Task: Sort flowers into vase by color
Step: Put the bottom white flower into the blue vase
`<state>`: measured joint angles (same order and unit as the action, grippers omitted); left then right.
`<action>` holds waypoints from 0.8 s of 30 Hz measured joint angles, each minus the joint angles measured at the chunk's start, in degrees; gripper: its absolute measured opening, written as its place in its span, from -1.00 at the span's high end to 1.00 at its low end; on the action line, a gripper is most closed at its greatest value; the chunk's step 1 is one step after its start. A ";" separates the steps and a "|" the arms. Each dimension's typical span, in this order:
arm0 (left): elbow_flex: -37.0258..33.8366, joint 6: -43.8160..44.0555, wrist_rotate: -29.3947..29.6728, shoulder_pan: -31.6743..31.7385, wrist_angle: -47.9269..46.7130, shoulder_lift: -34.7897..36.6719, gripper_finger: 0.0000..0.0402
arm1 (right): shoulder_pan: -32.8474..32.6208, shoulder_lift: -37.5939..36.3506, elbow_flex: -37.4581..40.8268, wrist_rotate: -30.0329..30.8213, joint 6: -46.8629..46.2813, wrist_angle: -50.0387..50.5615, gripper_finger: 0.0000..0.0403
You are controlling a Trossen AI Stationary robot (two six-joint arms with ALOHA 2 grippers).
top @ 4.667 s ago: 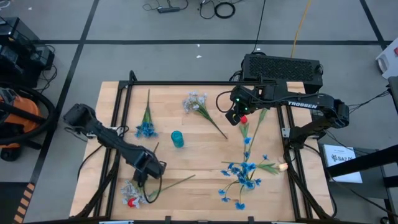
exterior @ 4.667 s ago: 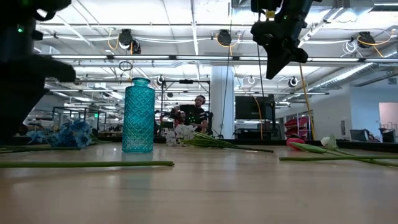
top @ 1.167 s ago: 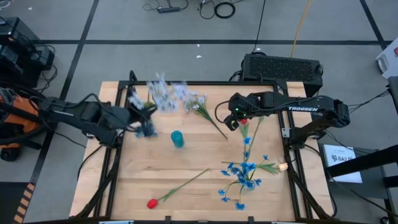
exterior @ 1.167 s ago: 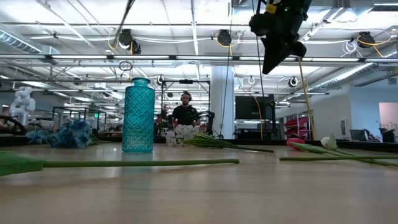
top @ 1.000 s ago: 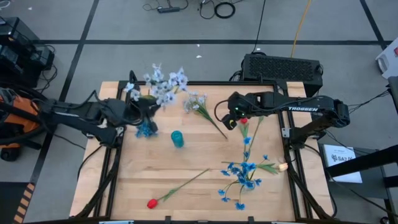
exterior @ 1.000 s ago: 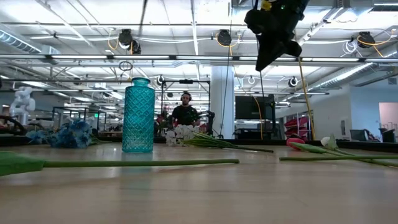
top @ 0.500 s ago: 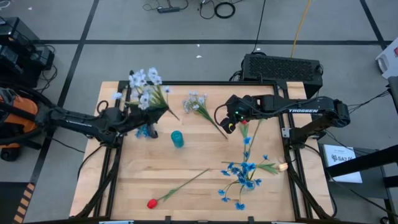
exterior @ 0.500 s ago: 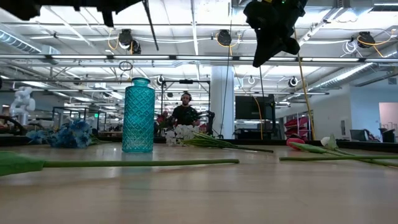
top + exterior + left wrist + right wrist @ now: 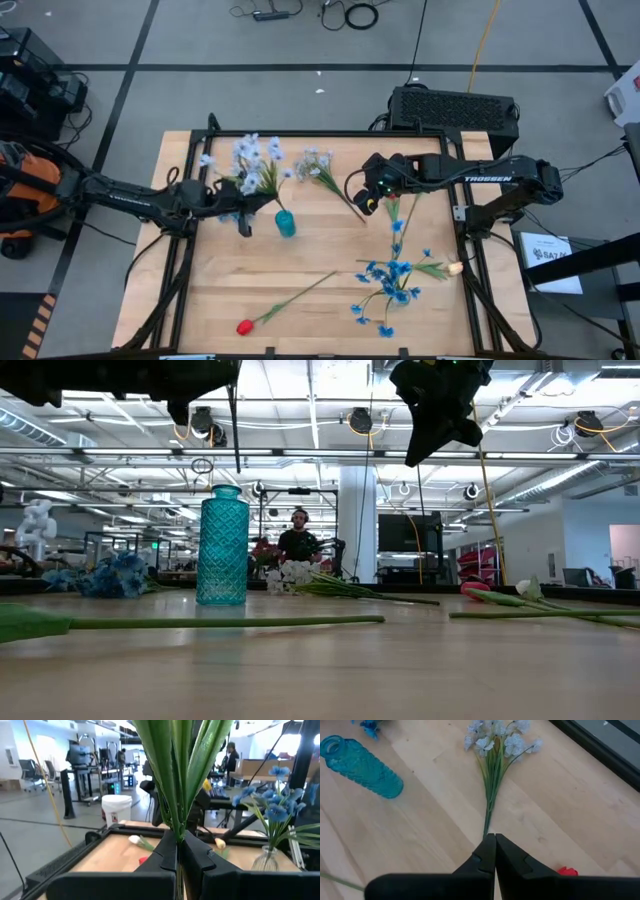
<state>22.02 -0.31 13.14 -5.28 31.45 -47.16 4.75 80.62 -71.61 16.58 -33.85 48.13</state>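
A wooden table (image 9: 320, 250) holds scattered flowers and a small teal vase (image 9: 285, 223). The left gripper (image 9: 243, 209), fingers clamped on a pale blue spray (image 9: 250, 160), holds its stem end just above the vase mouth; the right gripper (image 9: 370, 200) hovers closed near a white spray (image 9: 318, 165). A misaligned stem could miss the narrow neck or tip the vase.

I see a pale wood-plank table (image 9: 320, 260) — matt, grained; the teal vase (image 9: 222, 546) looks like glossy, diamond-textured glass.
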 joint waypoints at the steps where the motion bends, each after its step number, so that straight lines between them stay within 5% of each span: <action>1: 0.00 -0.01 0.02 0.00 -0.01 0.06 0.97 | 0.00 0.00 0.00 0.03 -0.01 -0.01 1.00; 15: -0.05 0.02 0.29 0.00 -5.74 -0.07 0.97 | 0.00 0.00 0.00 0.07 -0.01 -0.28 1.00; 24: -7.31 0.03 0.38 0.00 4.67 -0.56 0.97 | 0.00 0.00 0.00 0.09 -1.22 -0.86 1.00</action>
<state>14.71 -0.28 13.52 -5.28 36.12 -47.72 4.75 80.62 -71.61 16.67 -35.07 47.27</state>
